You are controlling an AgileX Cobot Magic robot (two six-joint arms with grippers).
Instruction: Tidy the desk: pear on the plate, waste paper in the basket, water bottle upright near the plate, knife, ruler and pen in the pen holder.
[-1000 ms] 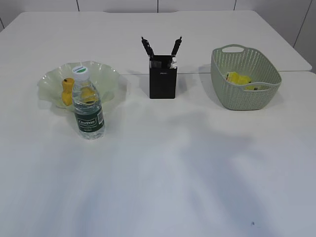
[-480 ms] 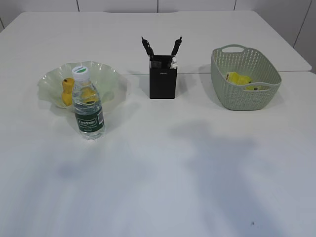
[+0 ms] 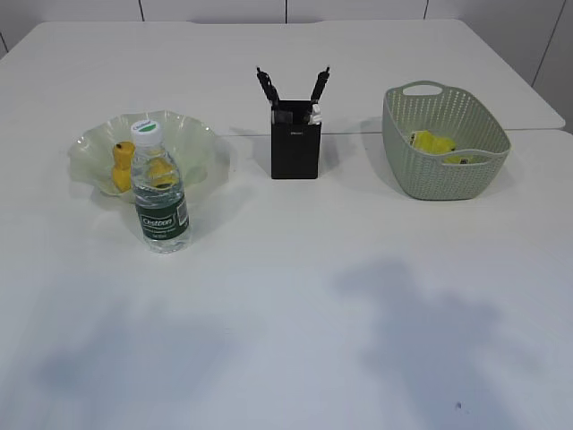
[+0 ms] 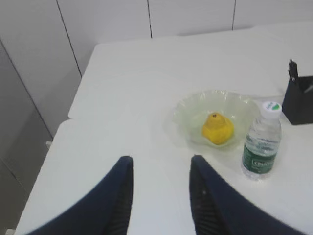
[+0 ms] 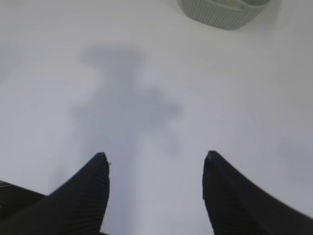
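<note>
Pear (image 3: pixel 121 167) sits inside the plate (image 3: pixel 89 143), a pale green glass dish with a ruffled rim at about nine o'clock on the white table (image 3: pixel 286 296) in the exterior view. The left wrist view shows the same yellow fruit near the middle of the dish. The water bottle (image 3: pixel 160 193) stands upright with its white cap on top, just beside the plate at its five o'clock edge, and part of the fruit shows through the clear plastic.

At twelve o'clock stands the pen holder (image 3: pixel 295 150), a matte black square cup. Two dark handles (image 3: pixel 266 87) stick out of its top and lean apart; which tools they belong to is too small to tell, and a pale item shows at the rim beside them.

At about two o'clock sits the basket (image 3: pixel 430 175), sage green and woven-looking, with a handle slot at its far rim. The waste paper (image 3: pixel 430 141), bright yellow, lies inside it towards the near rim.

Neither arm appears in the exterior view; only soft shadows fall on the near table at six o'clock. The left end effector (image 4: pixel 160 164) hangs above the table's edge at the plate's seven o'clock, its dark fingers (image 4: pixel 122 196) parted with nothing between them. The right end effector (image 5: pixel 155 161) is released too, fingers spread wide over bare table, with the basket's base at its one o'clock.
</note>
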